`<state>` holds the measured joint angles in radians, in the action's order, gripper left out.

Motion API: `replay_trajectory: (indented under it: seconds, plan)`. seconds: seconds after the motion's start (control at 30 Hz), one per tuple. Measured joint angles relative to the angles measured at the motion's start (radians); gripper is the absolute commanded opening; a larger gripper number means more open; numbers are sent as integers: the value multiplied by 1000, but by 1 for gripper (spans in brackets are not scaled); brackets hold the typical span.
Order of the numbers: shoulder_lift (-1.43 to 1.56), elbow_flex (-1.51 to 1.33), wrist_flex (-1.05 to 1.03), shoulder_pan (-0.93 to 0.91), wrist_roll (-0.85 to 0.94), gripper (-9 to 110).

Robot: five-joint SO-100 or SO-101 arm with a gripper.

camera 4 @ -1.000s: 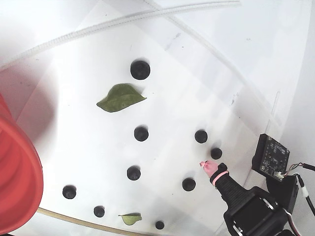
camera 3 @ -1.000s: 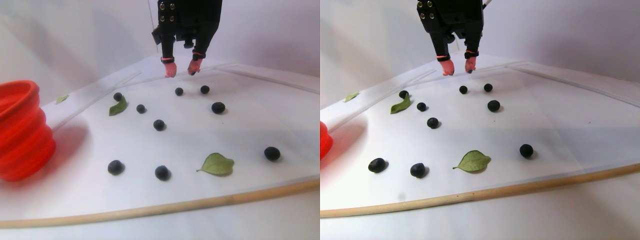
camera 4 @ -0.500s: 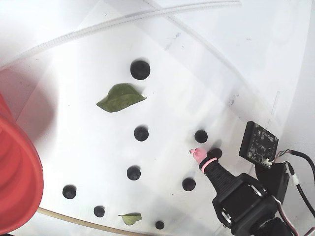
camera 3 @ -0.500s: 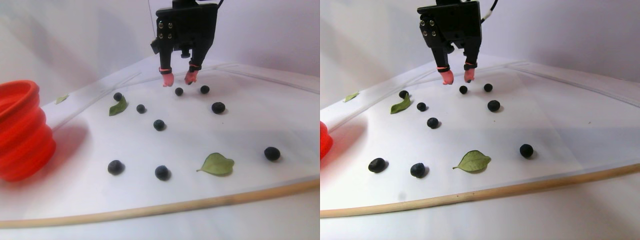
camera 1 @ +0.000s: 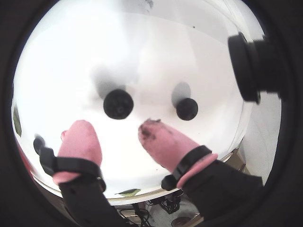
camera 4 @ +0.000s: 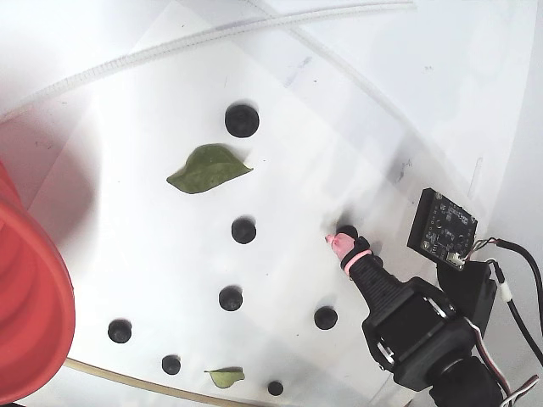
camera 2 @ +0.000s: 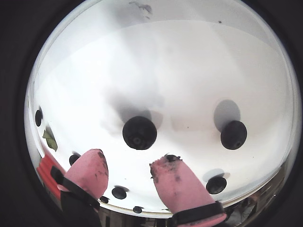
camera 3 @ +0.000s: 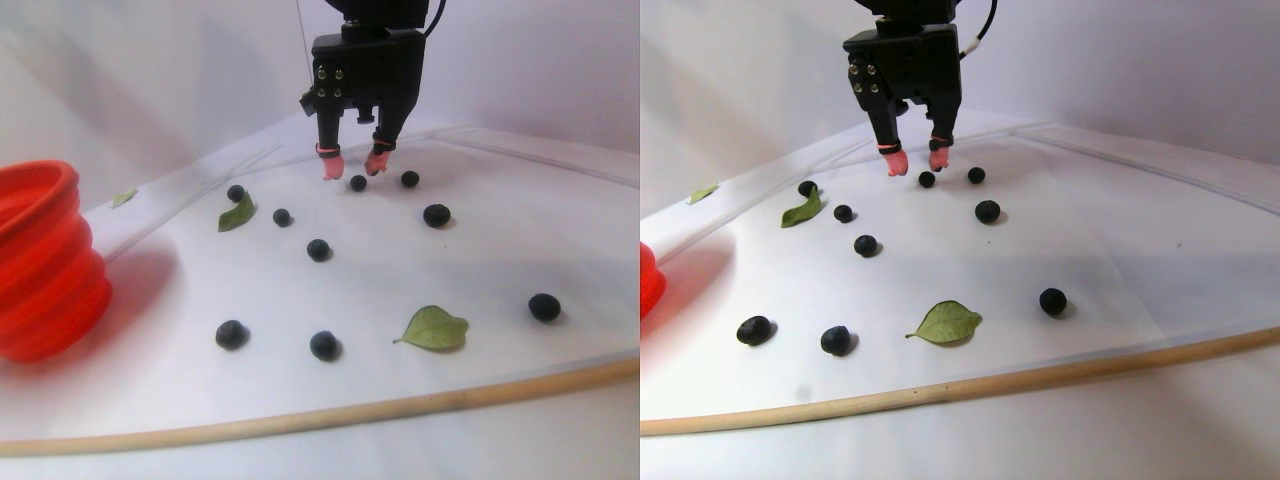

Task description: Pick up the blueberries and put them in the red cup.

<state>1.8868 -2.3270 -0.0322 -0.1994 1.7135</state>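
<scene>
White sheet (camera 3: 400, 270) lies open between scattered blueberries (camera 3: 318, 249) and two leaves (camera 3: 433, 328); red cup (camera 3: 40, 260) blocks the stereo view's left edge

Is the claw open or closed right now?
Open. In both wrist views the pink-tipped black claw shows a clear gap between its fingertips, empty, with a small round dark blueberry on the white surface just beyond.
</scene>
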Motion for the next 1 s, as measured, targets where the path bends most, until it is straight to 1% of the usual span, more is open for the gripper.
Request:
replay_trajectory:
  seconds: [1.0]
  plan:
    - [-106,54,87,0,18,17]
